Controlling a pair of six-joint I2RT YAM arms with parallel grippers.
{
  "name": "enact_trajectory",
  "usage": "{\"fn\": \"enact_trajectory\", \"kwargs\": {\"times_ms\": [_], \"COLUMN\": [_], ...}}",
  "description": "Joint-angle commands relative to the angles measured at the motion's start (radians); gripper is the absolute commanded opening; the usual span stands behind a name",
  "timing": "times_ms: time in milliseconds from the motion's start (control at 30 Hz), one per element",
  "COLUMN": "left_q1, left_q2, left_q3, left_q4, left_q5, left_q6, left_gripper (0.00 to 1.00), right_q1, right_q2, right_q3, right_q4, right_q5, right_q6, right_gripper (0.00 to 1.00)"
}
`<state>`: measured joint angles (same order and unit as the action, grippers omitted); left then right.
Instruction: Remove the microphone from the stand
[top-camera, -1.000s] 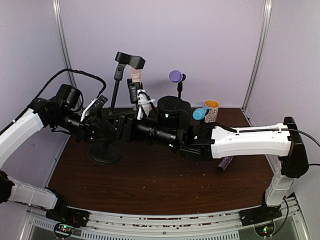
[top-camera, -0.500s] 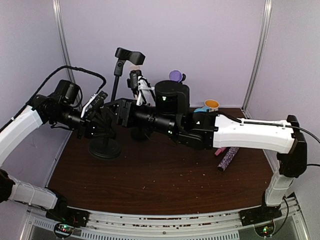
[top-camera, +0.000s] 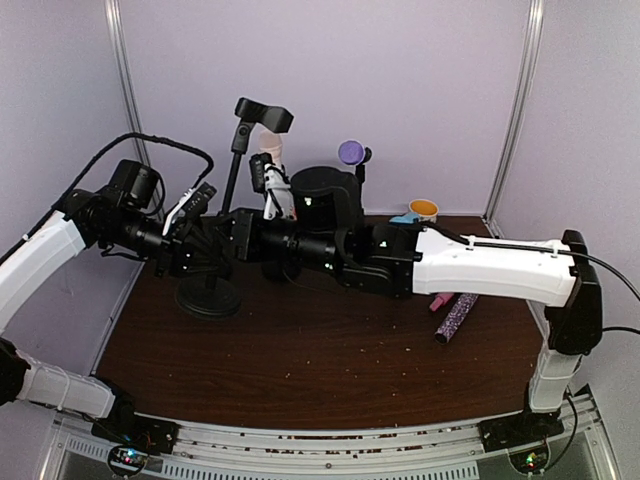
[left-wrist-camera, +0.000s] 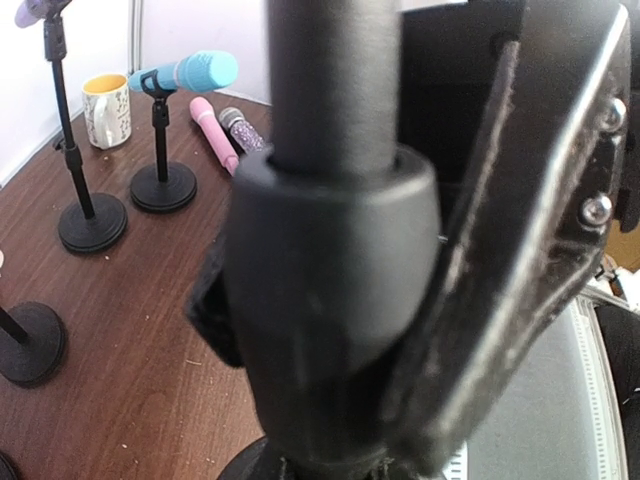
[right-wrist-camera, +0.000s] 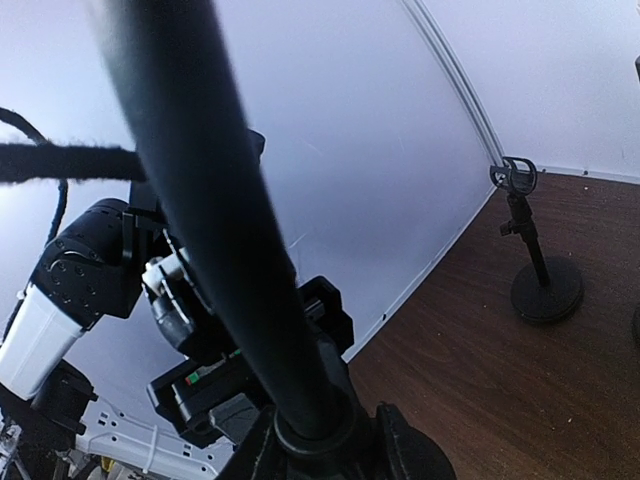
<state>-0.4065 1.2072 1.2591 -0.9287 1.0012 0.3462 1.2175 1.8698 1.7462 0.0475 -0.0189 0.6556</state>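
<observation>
Left wrist, close up: clamps left gripper on stand; closes right gripper round same pole, below empty microphone clip.

Stand pole blurred, cropped at the top edge in both wrist views

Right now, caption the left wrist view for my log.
Left fingers clamp the black stand pole at its collar; beyond, a light-blue microphone sits on a short stand beside a yellow-rimmed mug.
</observation>
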Motion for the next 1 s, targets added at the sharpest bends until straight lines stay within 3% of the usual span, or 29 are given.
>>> {"fn": "enact_trajectory", "kwargs": {"times_ms": [0, 100, 267, 500, 767, 967], "left_q1": [0.004, 0.005, 0.006, 0.006, 0.006, 0.003], "left_q2": [-0.005, -0.006, -0.005, 0.0, -0.003, -0.007], "left_q3": [0.048, 0.05, 0.067, 0.085, 0.057, 0.042], "left_q4": [0.051, 0.049, 0.02, 0.01, 0.01, 0.01], "left_q5": [0.033, 0.037, 0.077, 0.236, 0.35, 0.402], "left_q6": [0.007, 0.008, 0.011, -0.034, -0.055, -0.061], "left_gripper": [0.0, 0.0, 0.0, 0.0, 0.0, 0.0], "right_q1": [-0.011, -0.027, -0.067, -0.083, -0.084, -0.084], "right_q2": [0.031, 0.028, -0.016, -0.047, -0.048, -0.004], "right_q3": [0.064, 0.04, -0.043, -0.086, -0.049, 0.011], "right_q4": [0.011, 0.091, 0.304, 0.581, 0.701, 0.86], "right_q5": [-0.041, -0.123, -0.283, -0.538, -0.697, -0.852], "right_q6": [0.019, 0.042, 0.076, 0.118, 0.172, 0.306], "right_gripper": [0.18, 0.08, 0.01, 0.0, 0.0, 0.0]}}
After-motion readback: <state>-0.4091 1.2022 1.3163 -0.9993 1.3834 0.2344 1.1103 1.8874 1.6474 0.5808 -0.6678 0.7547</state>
